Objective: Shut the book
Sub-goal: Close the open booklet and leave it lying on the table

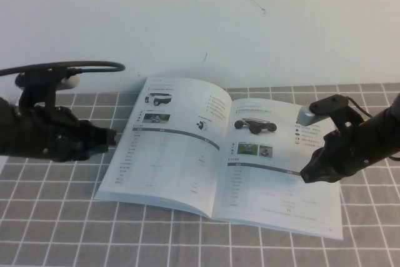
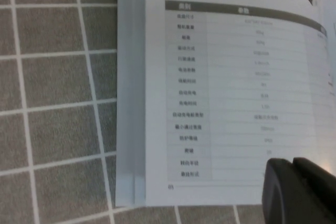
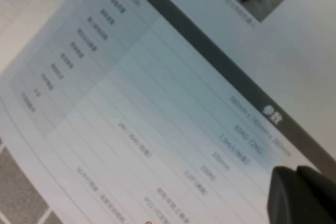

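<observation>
high view: grippers [image 1: 112, 137] [image 1: 307, 176] low at book [image 1: 181, 161]

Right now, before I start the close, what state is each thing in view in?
book: open, lying flat, pages face up
left gripper: low at the book's left edge; open or shut cannot be told
right gripper: over the right-hand page near its outer edge; open or shut cannot be told
checked cloth: spread flat under the book
</observation>
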You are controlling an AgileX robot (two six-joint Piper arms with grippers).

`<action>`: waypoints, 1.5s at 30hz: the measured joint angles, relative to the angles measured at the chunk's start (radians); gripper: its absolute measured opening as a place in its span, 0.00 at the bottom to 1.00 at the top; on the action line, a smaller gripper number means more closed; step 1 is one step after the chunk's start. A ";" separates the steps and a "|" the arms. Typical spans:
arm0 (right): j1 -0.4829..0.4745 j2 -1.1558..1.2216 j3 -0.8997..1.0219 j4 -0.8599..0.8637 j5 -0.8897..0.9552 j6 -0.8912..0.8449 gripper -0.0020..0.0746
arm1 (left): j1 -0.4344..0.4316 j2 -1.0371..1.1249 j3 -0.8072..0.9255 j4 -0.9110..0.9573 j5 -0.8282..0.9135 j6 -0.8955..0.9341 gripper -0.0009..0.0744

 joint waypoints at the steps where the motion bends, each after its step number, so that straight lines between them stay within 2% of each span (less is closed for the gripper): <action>1: 0.001 0.006 -0.004 -0.011 -0.004 0.009 0.02 | 0.000 0.027 -0.019 -0.001 0.000 0.000 0.01; 10: 0.002 0.042 -0.009 -0.034 -0.011 0.024 0.02 | 0.003 0.245 -0.113 -0.007 -0.026 -0.021 0.01; 19: 0.002 0.044 -0.009 -0.038 -0.011 0.026 0.02 | 0.056 0.388 -0.251 0.021 -0.057 -0.037 0.01; 26: 0.002 0.044 -0.009 -0.034 -0.027 0.026 0.02 | 0.058 0.511 -0.269 0.030 -0.069 -0.030 0.01; 37: 0.002 0.044 -0.009 -0.026 -0.030 0.026 0.02 | 0.058 0.522 -0.273 0.025 -0.082 -0.026 0.01; 41: 0.002 0.044 -0.009 -0.024 -0.033 0.026 0.02 | 0.058 0.524 -0.273 -0.019 -0.061 -0.017 0.01; 45: 0.002 0.044 -0.009 -0.022 -0.033 0.026 0.02 | 0.058 0.530 -0.273 -0.123 -0.020 0.079 0.01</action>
